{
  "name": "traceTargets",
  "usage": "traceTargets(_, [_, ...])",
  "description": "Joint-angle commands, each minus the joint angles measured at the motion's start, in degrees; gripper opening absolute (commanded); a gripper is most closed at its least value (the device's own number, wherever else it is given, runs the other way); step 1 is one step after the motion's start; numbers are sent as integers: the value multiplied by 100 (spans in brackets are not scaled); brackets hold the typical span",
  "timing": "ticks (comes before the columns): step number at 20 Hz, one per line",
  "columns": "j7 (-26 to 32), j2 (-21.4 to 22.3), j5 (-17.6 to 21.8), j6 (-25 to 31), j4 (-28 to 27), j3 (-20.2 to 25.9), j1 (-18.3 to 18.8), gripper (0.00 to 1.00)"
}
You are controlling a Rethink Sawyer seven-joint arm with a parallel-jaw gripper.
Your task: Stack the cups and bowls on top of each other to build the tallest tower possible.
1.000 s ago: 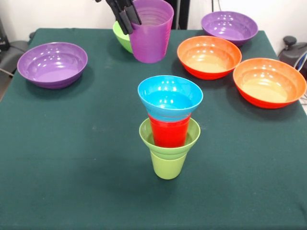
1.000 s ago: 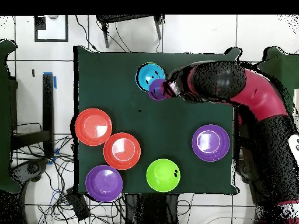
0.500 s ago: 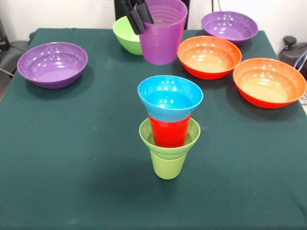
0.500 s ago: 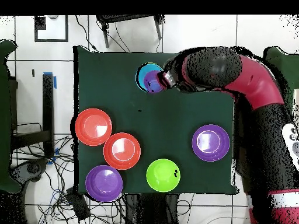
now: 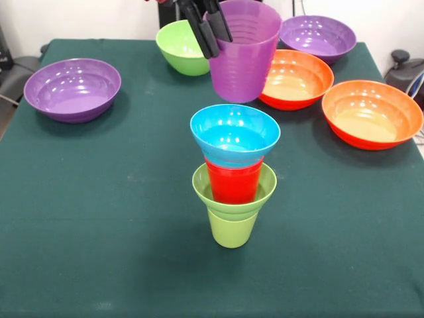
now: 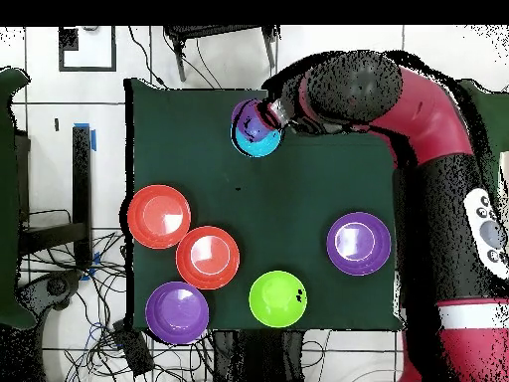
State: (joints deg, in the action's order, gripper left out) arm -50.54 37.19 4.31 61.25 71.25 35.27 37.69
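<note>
Purple cup [image 5: 244, 52] held off the table, upright, rim clamped between the black fingers of the gripper [image 5: 209, 26], one finger inside the rim and one outside on the cup's left side in the front view. Sits above the tower [image 5: 234, 175]; in the overhead view purple cup [image 6: 249, 120] overlaps the upper left edge of the small blue bowl [image 6: 260, 139], not centred over it. No contact visible between cup base and blue bowl rim in the front view. Tower standing near the table's middle: lime green cup [image 5: 231, 227] at the bottom, small lime-green bowl [image 5: 265, 189] seated on it, red cup [image 5: 234, 184] in that bowl, small blue bowl [image 5: 234, 134] on top, mouth up. Remaining bowls loose on the green table [image 5: 99, 218], all mouth up: medium lime-green bowl [image 5: 181, 48] at the far edge just left of the gripper; one purple bowl [image 5: 73, 89] far left; second purple bowl [image 5: 317, 37] far right corner; two orange bowls [image 5: 297, 78] [image 5: 372, 114] side by side at right, the nearer-centre one partly hidden behind the held cup. Red and black arm [image 6: 398, 99] reaching across the table's edge in the overhead view.
</note>
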Motion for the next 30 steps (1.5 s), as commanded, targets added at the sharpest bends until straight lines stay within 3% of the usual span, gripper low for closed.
traceTargets(1, [-1452, -543, -11, 800, -899, -507, -344, 0])
traceTargets(5, [-1443, -763, 50, 998, -1350, -591, -472, 0])
traceTargets(14, [-1421, -892, -18, 1069, -1588, -710, -585, 0])
traceTargets(24, [-1445, -860, -101, 857, -1427, -777, -640, 0])
traceTargets(30, [-1522, -752, -213, 504, -1068, -818, -668, 0])
